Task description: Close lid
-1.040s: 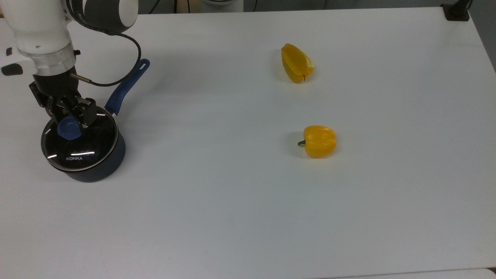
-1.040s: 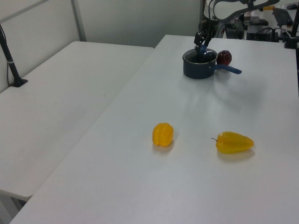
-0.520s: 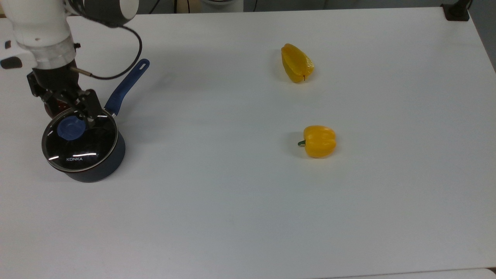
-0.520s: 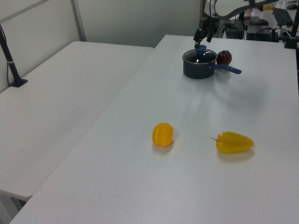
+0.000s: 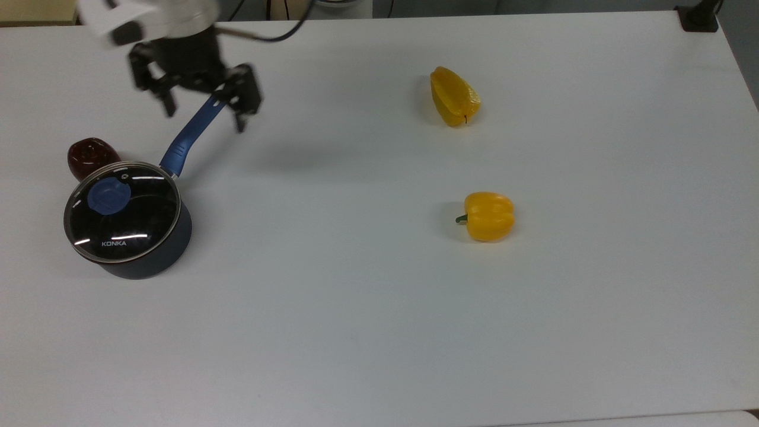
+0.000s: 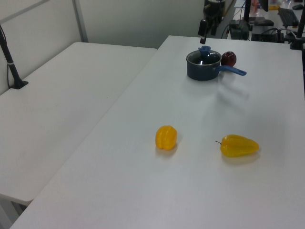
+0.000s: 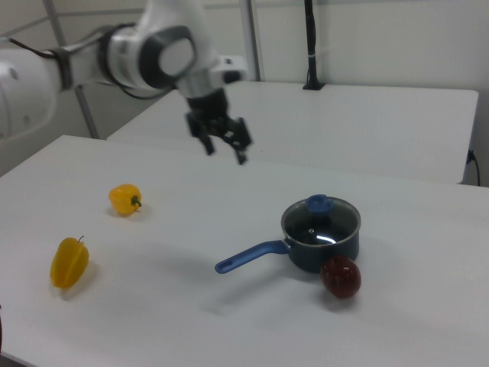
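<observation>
Glass lid w/ metal rim and blue knob sat flat on the dark blue saucepan at the top view's left; "KONKA" lettering faced the camera. Rim looked seated all round, so the closing step seemed done. Just behind the pan, touching or nearly so, lay a dark red apple. The pan's blue handle ran up and to the top view's right, its end passing under the gripper, which hung above the table w/ fingers spread wide and nothing between them.

Further to the top view's right, well apart from the pan, lay a long yellow pepper and a rounder yellow bell pepper on the white table.

Risks, as a judgement: gripper was raised but over the handle's tip, so a low sideways move could clip the handle, swing the pan and slide the lid off-centre. A nudge to the pan could also roll the red apple away. Lid is glass; any knock on the knob might tip it off the rim.
</observation>
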`<control>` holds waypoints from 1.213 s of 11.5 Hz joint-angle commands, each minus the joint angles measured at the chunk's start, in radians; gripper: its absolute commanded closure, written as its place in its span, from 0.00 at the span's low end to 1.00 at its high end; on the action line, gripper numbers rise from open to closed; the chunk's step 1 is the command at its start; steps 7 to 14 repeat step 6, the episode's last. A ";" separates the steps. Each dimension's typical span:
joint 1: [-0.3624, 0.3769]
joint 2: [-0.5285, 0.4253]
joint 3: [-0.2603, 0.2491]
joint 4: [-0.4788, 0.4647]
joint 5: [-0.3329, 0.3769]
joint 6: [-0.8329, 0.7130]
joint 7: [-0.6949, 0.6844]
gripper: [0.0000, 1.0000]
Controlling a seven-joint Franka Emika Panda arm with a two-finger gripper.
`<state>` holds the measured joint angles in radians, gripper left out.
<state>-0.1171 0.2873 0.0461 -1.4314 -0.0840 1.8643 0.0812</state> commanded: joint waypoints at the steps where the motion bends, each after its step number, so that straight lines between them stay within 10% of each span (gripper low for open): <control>1: 0.137 -0.143 -0.009 -0.066 -0.016 -0.193 0.086 0.00; 14: 0.183 -0.261 -0.009 -0.173 -0.010 -0.267 0.084 0.00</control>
